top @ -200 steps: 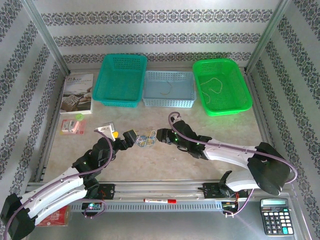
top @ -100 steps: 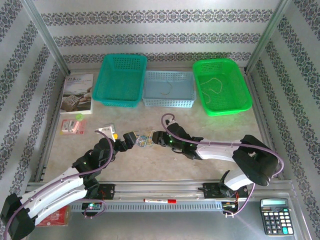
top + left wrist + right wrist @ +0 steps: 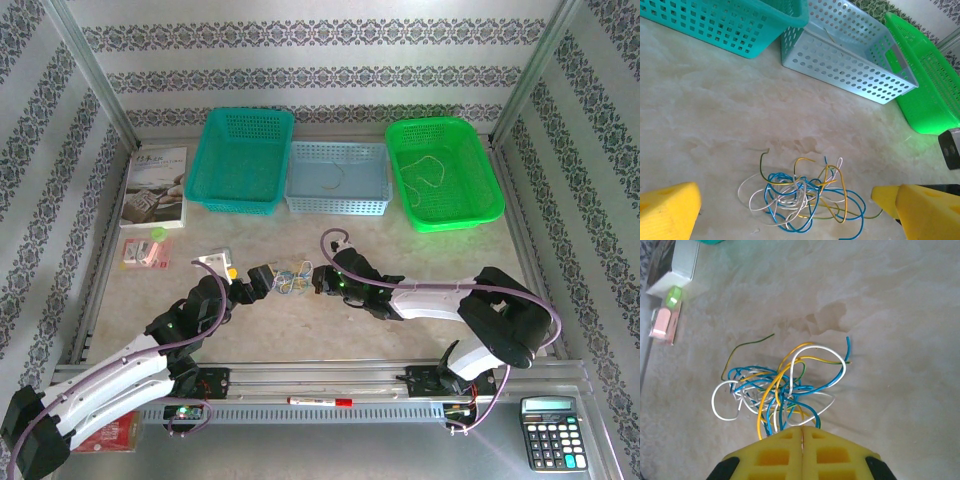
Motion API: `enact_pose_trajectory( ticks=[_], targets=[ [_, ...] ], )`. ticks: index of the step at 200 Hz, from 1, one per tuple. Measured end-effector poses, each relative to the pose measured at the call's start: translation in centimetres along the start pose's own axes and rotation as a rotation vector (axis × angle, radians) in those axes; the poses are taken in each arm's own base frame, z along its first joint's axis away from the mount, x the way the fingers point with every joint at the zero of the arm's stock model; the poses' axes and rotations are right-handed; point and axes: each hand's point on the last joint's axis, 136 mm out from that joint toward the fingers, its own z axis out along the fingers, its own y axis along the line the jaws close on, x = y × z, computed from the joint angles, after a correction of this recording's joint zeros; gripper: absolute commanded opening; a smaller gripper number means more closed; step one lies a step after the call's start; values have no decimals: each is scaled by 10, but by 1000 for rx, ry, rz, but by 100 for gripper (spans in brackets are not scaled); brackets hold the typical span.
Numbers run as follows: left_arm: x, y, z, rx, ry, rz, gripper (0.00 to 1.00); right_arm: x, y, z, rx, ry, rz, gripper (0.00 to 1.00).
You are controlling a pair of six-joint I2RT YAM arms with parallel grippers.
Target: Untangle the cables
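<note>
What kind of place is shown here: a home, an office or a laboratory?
Probably a robotics laboratory cell: an aluminium frame with wallpaper panels encloses the table, and two robot arms are bolted at its edge.

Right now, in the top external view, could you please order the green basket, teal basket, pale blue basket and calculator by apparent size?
1. green basket and teal basket: about alike, so unranked.
2. pale blue basket.
3. calculator, smallest even though nearer the camera.

Cables lie between left tool and right tool.
</note>
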Motion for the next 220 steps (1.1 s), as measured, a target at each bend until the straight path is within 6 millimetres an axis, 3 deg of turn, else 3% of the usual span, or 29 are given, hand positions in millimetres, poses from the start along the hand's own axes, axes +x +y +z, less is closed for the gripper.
enact_pose_trajectory(
  ticks=[32,76,136,175,220],
  targets=[
    [4,-1,1,6,19,20,100,-6,7,-12,-15,-12,-42,0],
    [10,-7,5,24,62,83,100,-29,38,-49,-84,-73,-121,0],
    [18,-48,20,157,177,241,100,-58,82,-92,-184,-148,-196,0],
    [21,-77,32,262,214,322,100,-63,95,-102,-212,-147,-215,0],
    [39,-92,42,340,254,380,100,-61,97,-103,-221,-133,-229,0]
  ],
)
